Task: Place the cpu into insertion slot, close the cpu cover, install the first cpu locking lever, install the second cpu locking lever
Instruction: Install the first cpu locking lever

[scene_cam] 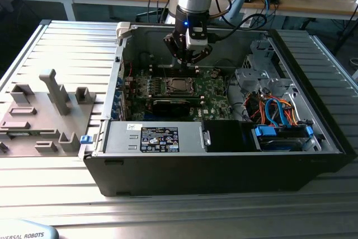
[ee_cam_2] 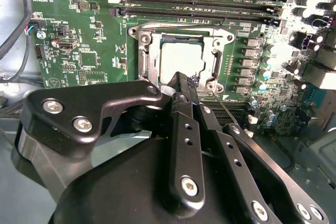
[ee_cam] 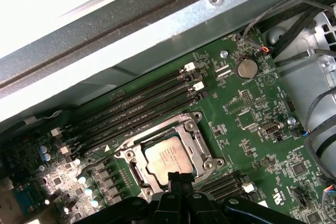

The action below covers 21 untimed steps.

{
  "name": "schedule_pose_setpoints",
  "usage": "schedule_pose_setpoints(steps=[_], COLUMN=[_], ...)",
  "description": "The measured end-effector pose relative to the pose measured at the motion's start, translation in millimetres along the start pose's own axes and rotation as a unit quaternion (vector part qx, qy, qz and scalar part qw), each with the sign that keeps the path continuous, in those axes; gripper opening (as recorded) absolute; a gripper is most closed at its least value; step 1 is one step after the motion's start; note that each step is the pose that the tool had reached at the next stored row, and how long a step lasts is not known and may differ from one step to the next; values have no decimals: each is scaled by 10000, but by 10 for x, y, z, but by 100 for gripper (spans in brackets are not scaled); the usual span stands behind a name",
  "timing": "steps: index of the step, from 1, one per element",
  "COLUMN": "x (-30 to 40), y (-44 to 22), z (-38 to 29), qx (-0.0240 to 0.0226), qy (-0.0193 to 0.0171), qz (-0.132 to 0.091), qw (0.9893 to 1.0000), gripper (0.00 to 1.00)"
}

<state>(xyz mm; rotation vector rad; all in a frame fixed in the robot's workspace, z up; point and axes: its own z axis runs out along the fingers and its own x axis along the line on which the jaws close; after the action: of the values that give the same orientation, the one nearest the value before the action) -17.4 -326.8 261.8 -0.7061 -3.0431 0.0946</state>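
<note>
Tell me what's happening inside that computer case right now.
A robot arm is working over the green motherboard in an open computer case. Its gripper is above the processor socket. The cpu is already seated in the insertion slot, and the cpu cover lies flat around it. The closed fingertips are a short way from a thin wire lever at the socket's corner.
</note>
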Motion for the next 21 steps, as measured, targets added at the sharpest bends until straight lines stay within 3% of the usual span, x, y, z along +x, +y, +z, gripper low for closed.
schedule_pose_setpoints(steps=[21], x=[0], y=[0], z=[0], qx=[0], qy=[-3], qz=[-54], qw=[10000], gripper=[11])
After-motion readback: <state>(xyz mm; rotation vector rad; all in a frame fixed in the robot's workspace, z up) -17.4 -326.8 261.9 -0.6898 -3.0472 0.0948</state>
